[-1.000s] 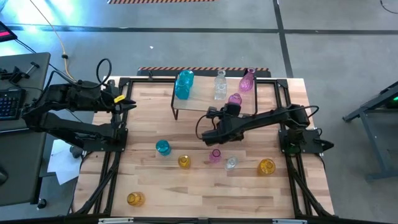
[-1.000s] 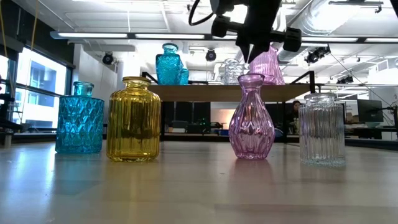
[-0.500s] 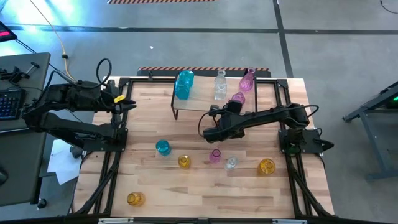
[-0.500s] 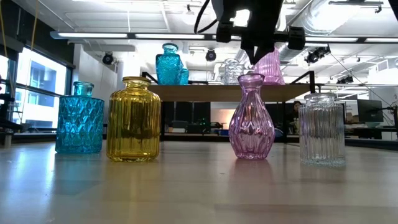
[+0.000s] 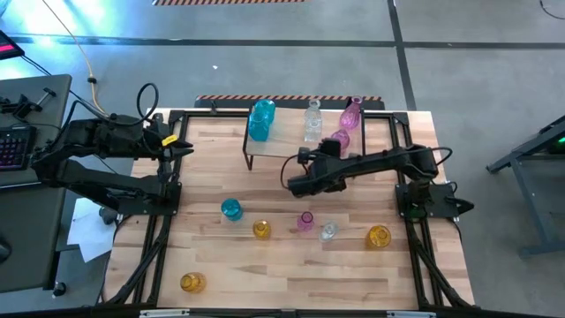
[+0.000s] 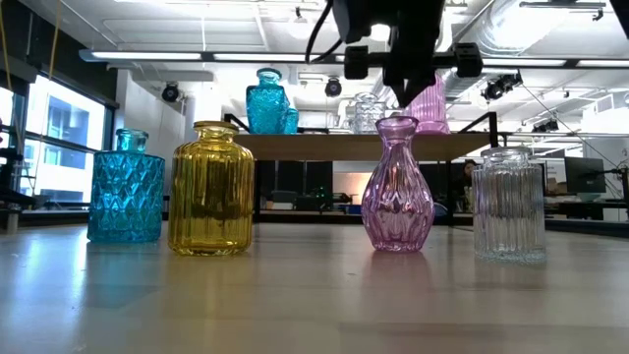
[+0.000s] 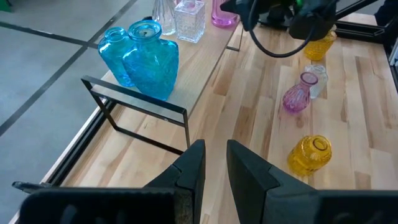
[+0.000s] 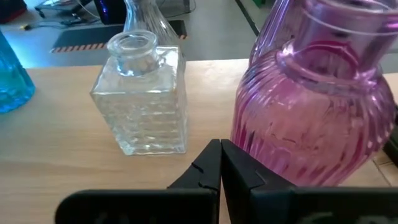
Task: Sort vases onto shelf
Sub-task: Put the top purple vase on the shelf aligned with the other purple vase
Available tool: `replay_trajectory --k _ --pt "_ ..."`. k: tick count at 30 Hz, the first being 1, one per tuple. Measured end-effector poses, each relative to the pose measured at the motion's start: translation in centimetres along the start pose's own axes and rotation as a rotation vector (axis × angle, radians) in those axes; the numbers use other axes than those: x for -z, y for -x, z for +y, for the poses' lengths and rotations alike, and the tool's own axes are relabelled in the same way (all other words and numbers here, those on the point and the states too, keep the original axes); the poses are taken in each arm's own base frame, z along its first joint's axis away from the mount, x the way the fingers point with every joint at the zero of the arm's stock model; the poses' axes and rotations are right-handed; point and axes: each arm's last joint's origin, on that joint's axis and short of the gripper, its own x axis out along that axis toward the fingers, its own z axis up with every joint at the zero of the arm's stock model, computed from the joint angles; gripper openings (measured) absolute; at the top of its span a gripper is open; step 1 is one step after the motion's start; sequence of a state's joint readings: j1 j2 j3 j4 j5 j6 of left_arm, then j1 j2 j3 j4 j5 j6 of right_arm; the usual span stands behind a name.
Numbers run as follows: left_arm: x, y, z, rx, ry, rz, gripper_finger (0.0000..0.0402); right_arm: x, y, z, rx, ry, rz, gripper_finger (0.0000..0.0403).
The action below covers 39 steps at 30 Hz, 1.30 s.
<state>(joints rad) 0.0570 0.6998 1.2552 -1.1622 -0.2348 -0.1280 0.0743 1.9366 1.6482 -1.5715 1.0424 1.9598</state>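
With its fingers pressed together and empty, the right gripper (image 5: 296,184) hangs just before the shelf (image 5: 287,141), so a careless swing could, I judge, knock the pink ribbed vase (image 8: 311,106) off its front edge, while the left gripper (image 5: 187,147), narrowly parted, waits over the desk's (image 5: 282,274) left side.
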Motion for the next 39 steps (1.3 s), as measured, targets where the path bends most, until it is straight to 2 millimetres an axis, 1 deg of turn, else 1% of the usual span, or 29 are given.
replay_trajectory --k 13,17,19,24,30,34,39 --pt "0.0 0.0 0.0 0.000 0.002 0.000 0.0058 0.0 -0.3 0.0 0.020 0.079 0.030 0.0000" --pt "0.0 0.0 0.0 0.000 0.014 0.000 0.0058 -0.1 -0.3 0.0 0.016 0.071 0.022 0.0000" --pt "0.0 0.0 0.0 0.000 0.026 0.000 0.0058 -0.1 0.2 0.1 -0.003 0.056 0.012 0.0000" --pt "0.0 0.0 0.0 0.000 0.026 0.000 0.0058 -0.6 2.3 0.4 -0.082 0.024 -0.007 0.0000" --pt "0.0 0.0 0.0 0.000 0.026 0.000 0.0058 -0.8 5.7 0.4 -0.187 -0.013 0.010 0.0000" --pt "0.0 0.0 0.0 0.000 0.026 0.000 0.0058 0.0 7.7 -0.1 -0.250 -0.065 0.020 0.0000" --pt "0.0 0.0 -0.1 0.039 0.009 0.005 0.0058 1.3 10.6 -1.4 -0.341 -0.108 0.035 0.0000"
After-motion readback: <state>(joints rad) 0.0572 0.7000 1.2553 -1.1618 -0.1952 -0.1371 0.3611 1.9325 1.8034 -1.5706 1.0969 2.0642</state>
